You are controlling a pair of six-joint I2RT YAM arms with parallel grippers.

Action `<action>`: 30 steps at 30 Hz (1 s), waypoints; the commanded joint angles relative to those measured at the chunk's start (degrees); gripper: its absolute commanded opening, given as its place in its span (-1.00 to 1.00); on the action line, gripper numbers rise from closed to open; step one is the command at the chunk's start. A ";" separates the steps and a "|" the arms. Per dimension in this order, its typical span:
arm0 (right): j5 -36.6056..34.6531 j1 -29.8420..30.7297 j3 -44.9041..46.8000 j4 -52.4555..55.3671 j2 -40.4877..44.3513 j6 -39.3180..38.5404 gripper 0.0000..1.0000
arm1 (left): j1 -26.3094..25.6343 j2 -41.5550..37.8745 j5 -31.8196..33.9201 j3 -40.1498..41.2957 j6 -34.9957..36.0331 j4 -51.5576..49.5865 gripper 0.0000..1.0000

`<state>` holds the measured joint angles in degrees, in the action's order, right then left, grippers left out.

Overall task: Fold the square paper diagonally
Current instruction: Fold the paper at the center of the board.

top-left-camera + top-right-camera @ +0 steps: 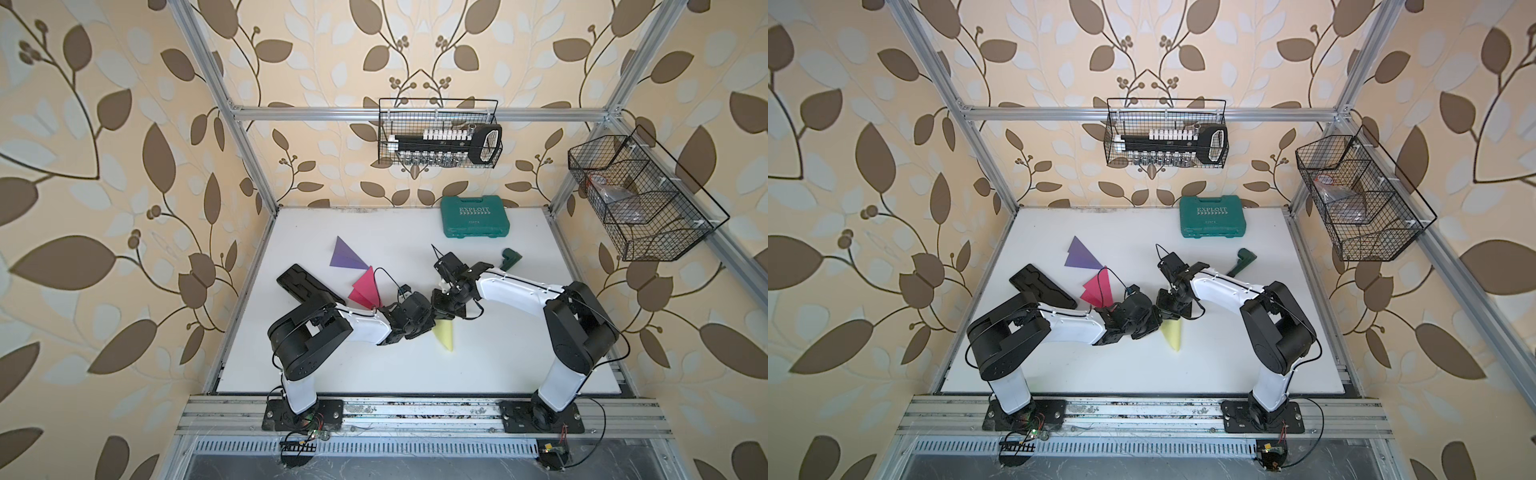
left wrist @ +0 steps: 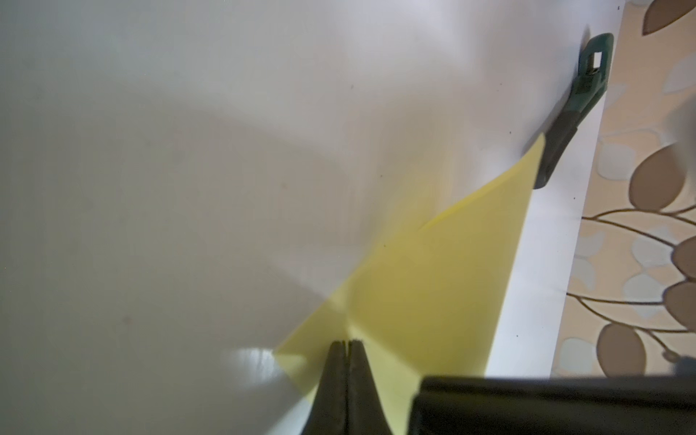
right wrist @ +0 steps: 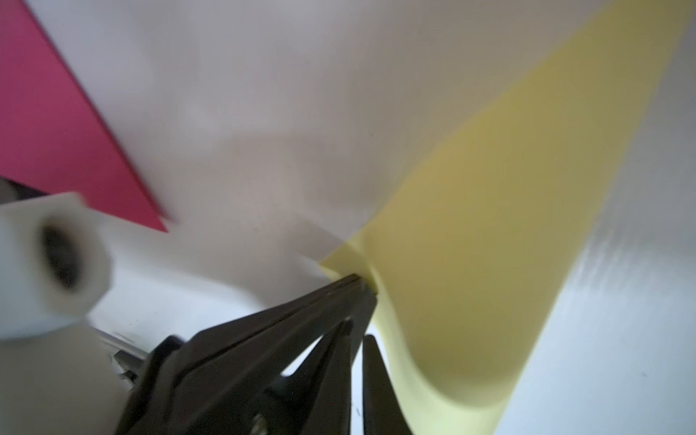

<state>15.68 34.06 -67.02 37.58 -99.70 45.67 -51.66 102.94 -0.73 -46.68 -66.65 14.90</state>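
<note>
The square paper is a yellow sheet (image 1: 444, 336) (image 1: 1173, 332) folded into a triangle near the table's middle, its upper part hidden under both wrists in both top views. In the left wrist view my left gripper (image 2: 347, 342) is shut, its tips pinching the yellow paper (image 2: 433, 282) at a corner beside a crease. The right wrist view shows those left fingers (image 3: 301, 309) gripping the puckered corner of the paper (image 3: 489, 226). My right gripper (image 3: 358, 329) sits just beside them. Its jaws are all but together, with only a thin slit and no paper seen between. The sheet's edge curls up next to it.
A purple folded triangle (image 1: 347, 255) and a pink one (image 1: 365, 286) lie back left, next to a black tray (image 1: 307, 286). A green case (image 1: 475, 216) and a green-handled tool (image 1: 510, 257) lie back right. Wire baskets (image 1: 438, 133) (image 1: 640, 199) hang on the frame.
</note>
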 commanded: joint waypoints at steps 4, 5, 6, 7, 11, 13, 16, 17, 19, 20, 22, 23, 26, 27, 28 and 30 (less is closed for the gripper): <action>1.17 -2.42 -0.37 4.16 4.35 -3.70 -0.98 | 0.42 2.41 0.82 -0.86 2.44 -9.04 -1.00; 1.40 -3.05 -0.04 4.25 4.50 -4.26 -1.00 | 0.48 2.36 0.96 -0.96 2.49 -9.17 -1.00; 1.98 -3.75 0.44 4.11 4.49 -4.95 -1.00 | 0.49 2.32 1.04 -1.04 2.58 -9.18 -1.00; 2.50 -4.46 0.95 3.92 4.23 -5.65 -1.00 | 0.51 2.20 1.15 -1.20 2.73 -9.34 -1.00; 4.95 -5.56 0.87 3.53 1.71 -8.73 -1.00 | 0.51 2.18 1.03 -1.82 3.15 -9.93 -1.00; 5.66 -5.56 0.41 3.72 -0.12 -9.77 -1.00 | 0.55 2.28 0.93 -2.09 3.37 -10.13 -1.00; 5.31 -5.54 0.05 3.64 -1.60 -10.23 -1.00 | 0.68 2.40 0.79 -2.68 3.63 -10.59 -1.00; 5.09 -5.57 -0.02 3.68 -1.97 -10.28 -1.00 | 0.68 2.36 0.76 -2.72 3.68 -10.59 -1.00; 4.64 -5.52 -0.16 3.73 -2.98 -10.56 -1.00 | 0.77 2.36 0.81 -2.75 3.72 -10.62 -1.00; 4.41 -5.58 -0.26 3.72 -3.52 -10.62 -1.00 | 0.77 2.34 0.73 -2.81 3.72 -10.68 -1.00; 3.62 -5.59 -0.17 3.97 -4.56 -10.99 -1.00 | 0.86 2.31 0.64 -2.97 3.81 -10.84 -1.00; 3.12 -5.65 -0.04 4.20 -4.90 -11.08 -1.00 | 0.86 2.30 0.49 -3.05 3.89 -10.90 -1.00; 1.87 -5.71 0.62 4.40 -5.05 -11.27 -1.00 | 1.01 2.09 0.51 -3.16 4.01 -11.25 -1.00; 1.56 -5.83 0.85 4.51 -5.05 -11.30 -1.00 | 1.10 2.01 0.47 -3.16 4.07 -11.29 -1.00; 1.31 -6.00 1.11 4.43 -4.97 -11.38 -1.00 | 1.12 1.96 0.39 -3.07 4.12 -11.38 -1.00; 1.28 -6.37 1.66 4.43 -5.14 -11.65 -1.00 | 1.21 1.92 0.44 -3.07 4.16 -11.39 -1.00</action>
<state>18.59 28.21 -66.61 40.91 -104.03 35.22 -51.27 103.59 -0.99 -49.95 -64.01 9.61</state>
